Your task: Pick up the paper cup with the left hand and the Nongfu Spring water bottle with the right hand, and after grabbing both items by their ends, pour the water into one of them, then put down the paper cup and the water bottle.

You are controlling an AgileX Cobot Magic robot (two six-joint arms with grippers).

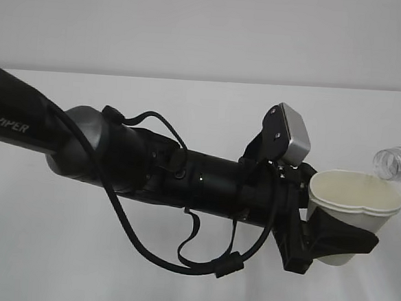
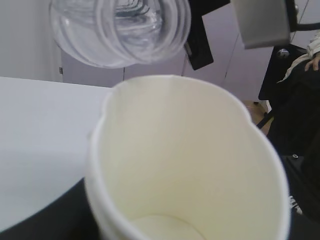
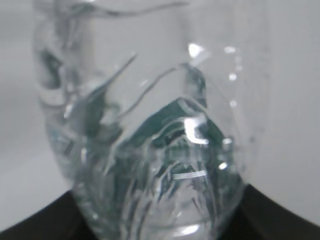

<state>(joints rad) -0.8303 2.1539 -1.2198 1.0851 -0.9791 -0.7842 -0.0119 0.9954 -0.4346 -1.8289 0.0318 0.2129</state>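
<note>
My left hand point(image 1: 332, 235) grips the paper cup point(image 1: 354, 202), its jaws squeezing the wall so the rim buckles, held upright in the air above the table's right side. My right hand, its dark jaws clamped on the Nongfu Spring water bottle point(image 1: 399, 163), holds it tipped, long axis slanting down toward the cup's far rim, neck just above it.

Cream paper cup point(image 1: 354, 200), clear ribbed bottle point(image 1: 399, 162)

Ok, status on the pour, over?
Left end effector clamped on paper cup, held off table. Right end effector unseen, bottle tipped with its mouth at cup rim. No stream visible. Nothing in the way.
</note>
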